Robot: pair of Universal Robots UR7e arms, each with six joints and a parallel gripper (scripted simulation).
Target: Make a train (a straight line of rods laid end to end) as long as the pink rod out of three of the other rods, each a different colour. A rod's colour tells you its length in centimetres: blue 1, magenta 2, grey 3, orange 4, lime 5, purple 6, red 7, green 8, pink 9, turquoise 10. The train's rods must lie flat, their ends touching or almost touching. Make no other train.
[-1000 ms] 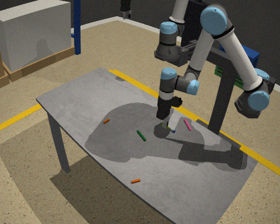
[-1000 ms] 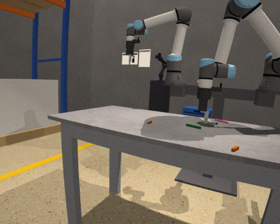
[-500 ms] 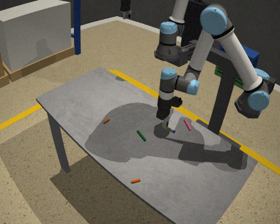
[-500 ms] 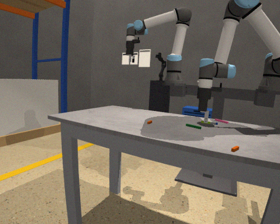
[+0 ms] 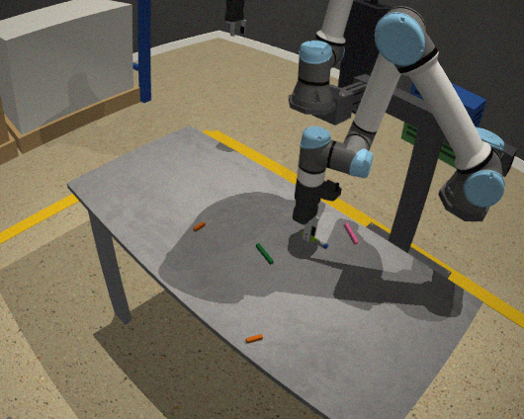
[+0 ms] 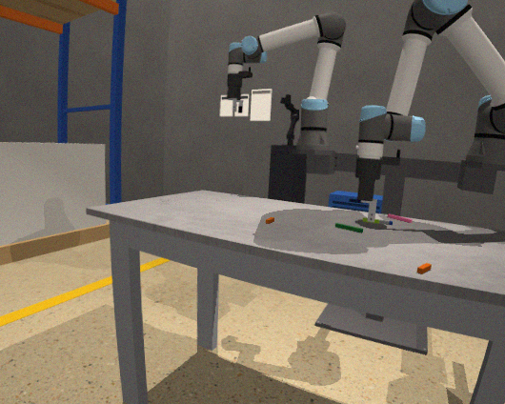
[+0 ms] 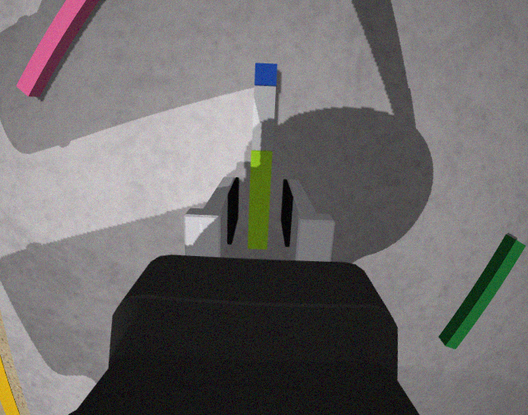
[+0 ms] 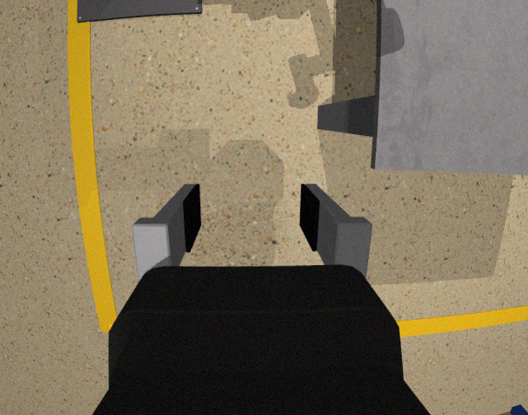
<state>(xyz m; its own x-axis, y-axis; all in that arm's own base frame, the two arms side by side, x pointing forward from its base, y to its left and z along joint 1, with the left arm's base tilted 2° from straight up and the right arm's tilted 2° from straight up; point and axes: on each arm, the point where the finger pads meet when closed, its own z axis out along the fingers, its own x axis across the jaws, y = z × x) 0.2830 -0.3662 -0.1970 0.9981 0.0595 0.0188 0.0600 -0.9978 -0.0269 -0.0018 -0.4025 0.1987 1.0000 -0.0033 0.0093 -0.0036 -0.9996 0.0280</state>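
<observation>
A blue rod (image 5: 325,245) (image 6: 390,222) (image 7: 265,74), a grey rod (image 7: 264,102) and a lime rod (image 5: 313,239) (image 7: 260,201) lie flat in a nearly straight line, blue and lime at its ends; their ends look touching. My left gripper (image 7: 260,199) is open, its fingers on either side of the lime rod with a gap at each side. The pink rod (image 5: 351,233) (image 6: 399,218) (image 7: 53,48) lies apart near the table's arm-side edge. My right gripper (image 5: 237,30) (image 6: 237,109) (image 8: 250,205) is open and empty, high beyond the table.
A green rod (image 5: 264,253) (image 6: 349,228) (image 7: 483,290) lies on the other side of the line from the pink rod. Two orange rods lie apart, one (image 5: 199,226) (image 6: 270,220) farther along the table (image 5: 146,173), one (image 5: 254,338) (image 6: 424,269) near its front edge.
</observation>
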